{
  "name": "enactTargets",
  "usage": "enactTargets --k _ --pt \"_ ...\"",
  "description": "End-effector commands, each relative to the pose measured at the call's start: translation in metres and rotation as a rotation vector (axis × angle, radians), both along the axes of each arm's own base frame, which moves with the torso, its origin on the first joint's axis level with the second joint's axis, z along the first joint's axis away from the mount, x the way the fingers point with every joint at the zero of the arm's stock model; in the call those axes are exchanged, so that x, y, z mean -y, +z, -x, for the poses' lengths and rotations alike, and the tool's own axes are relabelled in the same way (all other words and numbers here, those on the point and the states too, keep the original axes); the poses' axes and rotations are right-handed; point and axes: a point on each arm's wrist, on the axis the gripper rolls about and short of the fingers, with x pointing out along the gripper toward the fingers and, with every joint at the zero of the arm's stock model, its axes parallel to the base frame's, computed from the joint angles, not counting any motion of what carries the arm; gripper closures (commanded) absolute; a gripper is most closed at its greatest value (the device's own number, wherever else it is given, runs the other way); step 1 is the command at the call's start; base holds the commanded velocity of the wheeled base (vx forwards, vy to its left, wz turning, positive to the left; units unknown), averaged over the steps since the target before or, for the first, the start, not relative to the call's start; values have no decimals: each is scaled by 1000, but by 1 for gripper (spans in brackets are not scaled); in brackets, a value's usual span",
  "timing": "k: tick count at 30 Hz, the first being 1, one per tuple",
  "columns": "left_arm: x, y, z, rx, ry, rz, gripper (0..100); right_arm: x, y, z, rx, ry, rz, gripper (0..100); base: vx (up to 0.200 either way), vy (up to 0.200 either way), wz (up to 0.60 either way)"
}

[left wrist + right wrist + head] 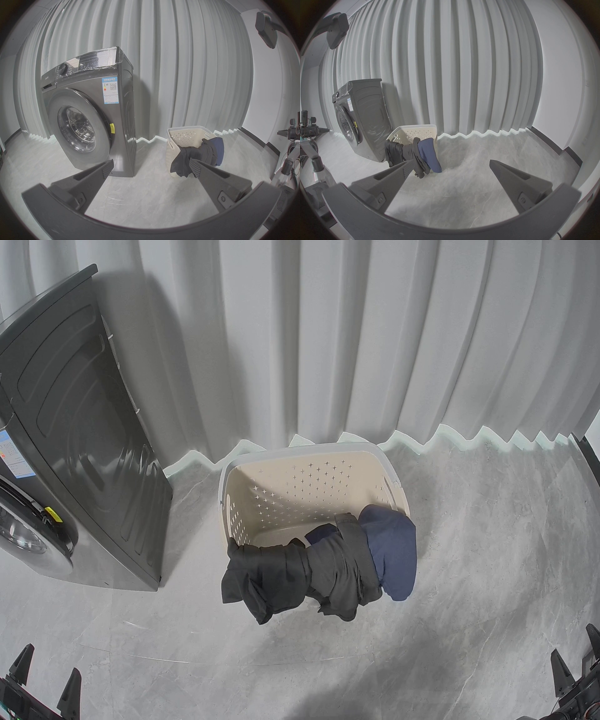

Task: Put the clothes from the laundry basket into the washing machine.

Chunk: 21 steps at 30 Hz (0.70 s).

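A cream laundry basket [300,490] stands on the floor in front of the curtain. A dark grey garment [294,574] and a navy blue garment [390,549] hang over its near rim. The grey washing machine [69,446] stands to the left, its round door [78,128] ajar. My left gripper [47,677] is low at the near left, open and empty, far from the basket [187,139]. My right gripper [578,659] is at the near right, open and empty. The right wrist view shows the basket [415,132] and clothes [409,154] beyond the open fingers.
A white pleated curtain [350,334] closes off the back. The grey marbled floor [375,646] lies open between the grippers and the basket. A dark baseboard [587,455] runs along the right wall. Equipment on a stand [289,150] is off to the side.
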Motion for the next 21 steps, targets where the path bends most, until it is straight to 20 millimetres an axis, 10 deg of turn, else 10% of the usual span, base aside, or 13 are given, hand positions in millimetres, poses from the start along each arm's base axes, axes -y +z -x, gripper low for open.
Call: enactTargets --k 1,21 --pt "0 -5 0 2 1 0 0 0 -4 0 2 1 0 0 200 0 0" --pt "0 -4 0 4 1 0 0 0 -4 0 2 1 0 0 80 0 0"
